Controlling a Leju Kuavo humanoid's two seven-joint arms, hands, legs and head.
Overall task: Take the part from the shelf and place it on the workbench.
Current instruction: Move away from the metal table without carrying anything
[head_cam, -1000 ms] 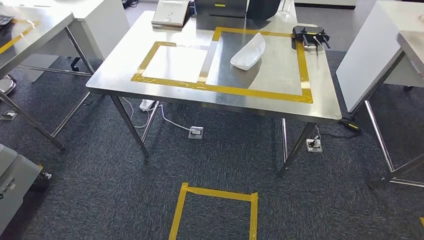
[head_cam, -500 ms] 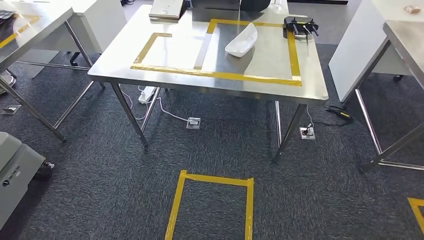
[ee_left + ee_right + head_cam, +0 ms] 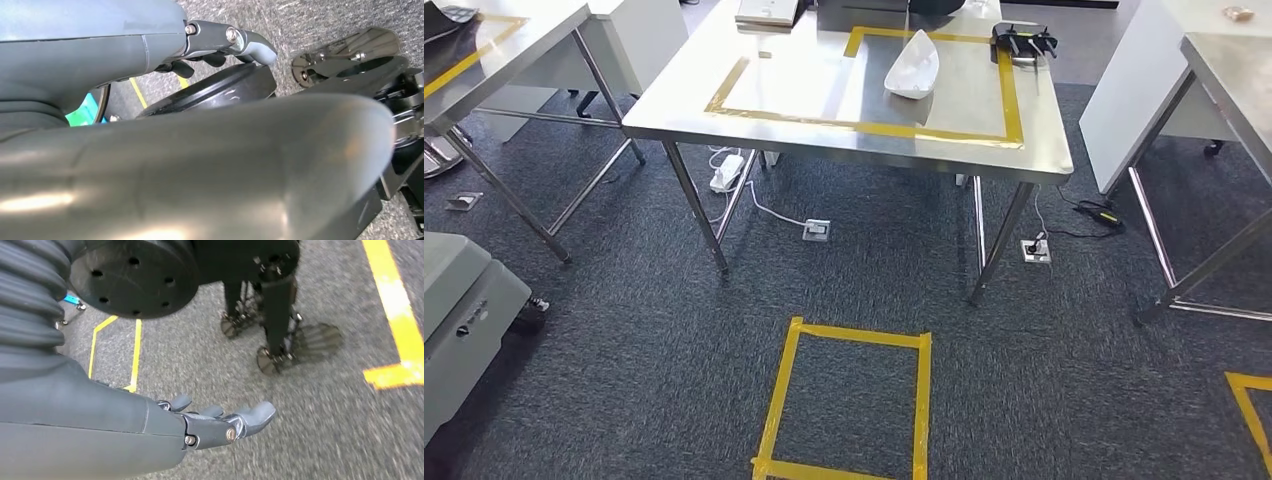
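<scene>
A white, boat-shaped part (image 3: 912,65) lies on the steel workbench (image 3: 844,140), inside the larger rectangle of yellow tape (image 3: 1014,100). In the left wrist view my left hand (image 3: 200,150) hangs over the carpet; its thick thumb looms close and its fingers (image 3: 235,42) stretch out with nothing in them. My right hand (image 3: 215,422) in the right wrist view also hangs above the carpet, fingers apart and holding nothing.
A black device (image 3: 1022,42) sits at the workbench's far right corner, and a flat white box (image 3: 767,12) at its far edge. Steel tables (image 3: 484,60) (image 3: 1224,70) flank it. A grey unit (image 3: 459,320) stands at left. A yellow tape square (image 3: 849,400) marks the carpet; cables (image 3: 726,172) lie under the bench.
The whole head view has shifted: the workbench now sits higher and farther off, and more floor shows. The part has turned on the bench.
</scene>
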